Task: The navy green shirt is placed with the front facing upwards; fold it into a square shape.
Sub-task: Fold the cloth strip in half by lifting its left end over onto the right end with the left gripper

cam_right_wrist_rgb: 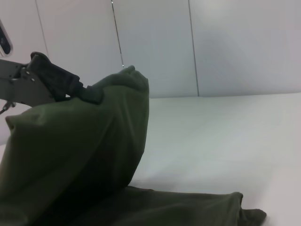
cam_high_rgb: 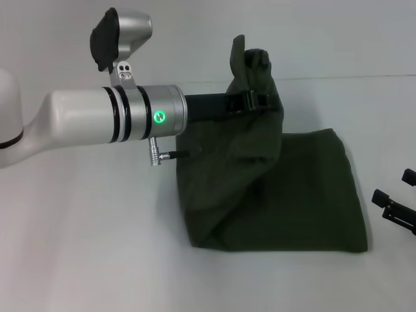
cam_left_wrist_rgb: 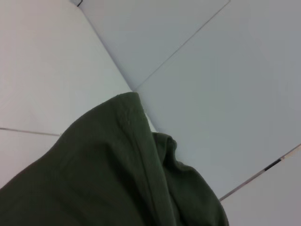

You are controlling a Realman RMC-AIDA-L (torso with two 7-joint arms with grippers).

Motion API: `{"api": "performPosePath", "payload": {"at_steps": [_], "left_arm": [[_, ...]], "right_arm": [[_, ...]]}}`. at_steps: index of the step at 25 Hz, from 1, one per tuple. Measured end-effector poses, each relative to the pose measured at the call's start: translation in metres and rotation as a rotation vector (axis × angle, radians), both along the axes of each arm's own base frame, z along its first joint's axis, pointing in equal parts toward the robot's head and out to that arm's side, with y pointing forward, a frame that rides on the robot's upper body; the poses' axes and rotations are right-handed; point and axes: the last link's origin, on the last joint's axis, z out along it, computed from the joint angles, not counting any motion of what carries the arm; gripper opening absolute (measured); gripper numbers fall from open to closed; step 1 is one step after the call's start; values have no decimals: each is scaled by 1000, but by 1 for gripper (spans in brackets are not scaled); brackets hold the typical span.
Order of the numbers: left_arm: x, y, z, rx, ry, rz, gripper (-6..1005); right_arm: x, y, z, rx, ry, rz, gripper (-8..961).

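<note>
My left gripper [cam_high_rgb: 255,101], arm stretched level across the table [cam_high_rgb: 91,247], pinches one navy green shirt [cam_high_rgb: 286,201] aloft; my right gripper [cam_high_rgb: 396,205] waits open at the right edge.

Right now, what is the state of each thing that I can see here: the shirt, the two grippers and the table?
navy green shirt: partly folded; lower part flat on the table, one edge lifted into a peak.
left gripper: raised above the table, jaws shut on the lifted shirt edge.
right gripper: low at the table's right edge, apart from the shirt, holding nothing; jaws open.
white table: bears the shirt.
</note>
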Motion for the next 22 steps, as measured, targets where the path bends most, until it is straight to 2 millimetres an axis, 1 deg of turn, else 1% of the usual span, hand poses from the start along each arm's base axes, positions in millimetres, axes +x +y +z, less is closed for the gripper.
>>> {"api": "performPosePath", "payload": {"at_steps": [10, 15, 18, 22], "left_arm": [[4, -5, -21, 11, 27, -17, 113], [8, -9, -35, 6, 30, -13, 117], [12, -12, -38, -6, 18, -15, 120], [14, -16, -37, -29, -28, -10, 236]], "right_arm": [[1, 0, 3, 10, -1, -5, 916], [1, 2, 6, 14, -4, -8, 916], [2, 2, 8, 16, -8, -8, 916], [2, 3, 9, 19, -10, -8, 916]]}}
